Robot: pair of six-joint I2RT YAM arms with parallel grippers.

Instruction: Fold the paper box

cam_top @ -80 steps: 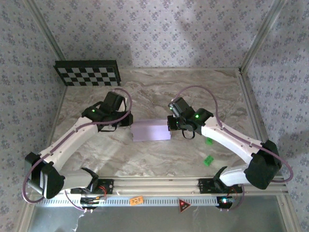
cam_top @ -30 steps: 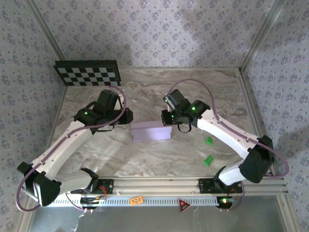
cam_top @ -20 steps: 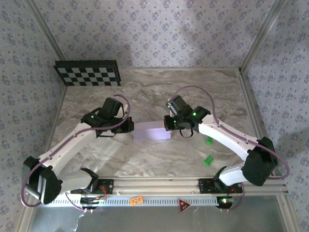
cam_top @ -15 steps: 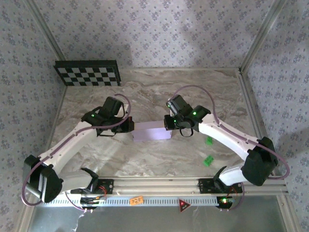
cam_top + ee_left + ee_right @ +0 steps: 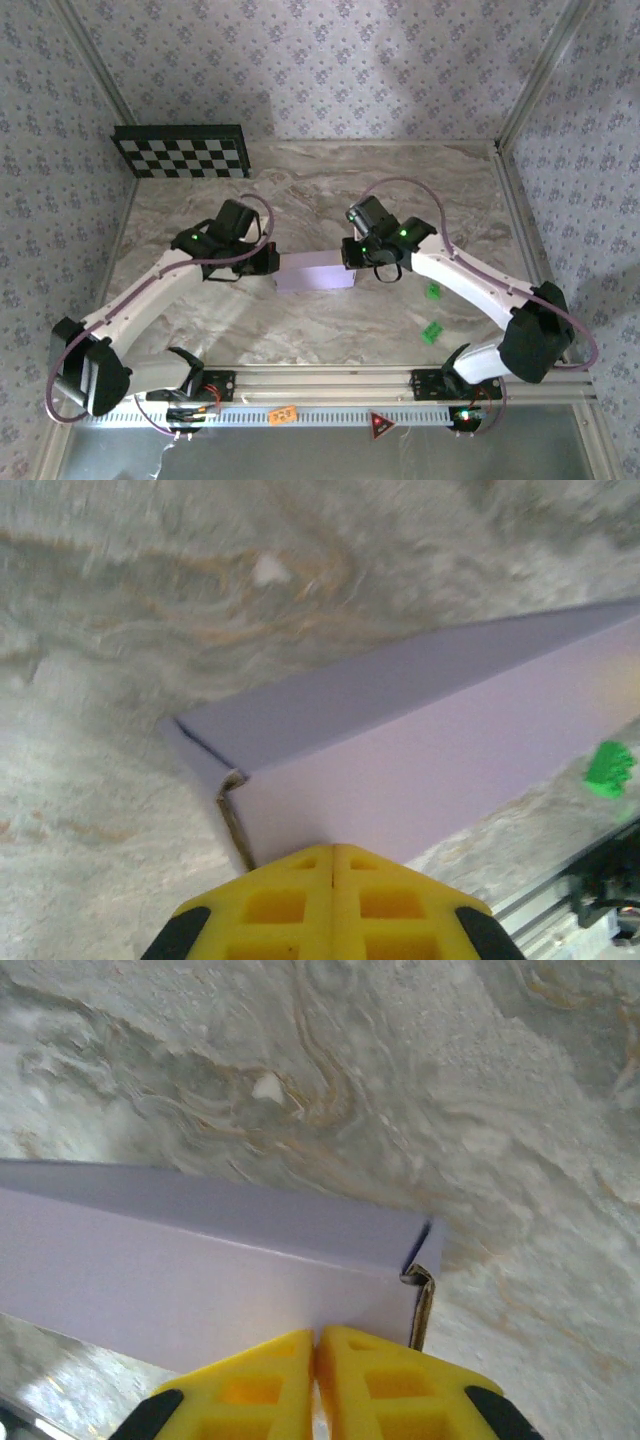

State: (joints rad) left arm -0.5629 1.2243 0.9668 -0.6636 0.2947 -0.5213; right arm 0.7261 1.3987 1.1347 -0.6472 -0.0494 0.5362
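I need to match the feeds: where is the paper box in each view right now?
Top external: the paper box lies mid-table, between the left gripper and the right gripper.
Left wrist: it runs from the bottom centre, just above the yellow fingertips, to the right edge.
Right wrist: it runs from the left edge to a seamed corner right of centre.
Shared landmark: the veined marble table under the box.

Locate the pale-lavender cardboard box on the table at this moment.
Top view: the pale-lavender rectangular paper box lies at the middle of the marble tabletop, with the left pincer at its left end and the right pincer at its right end.
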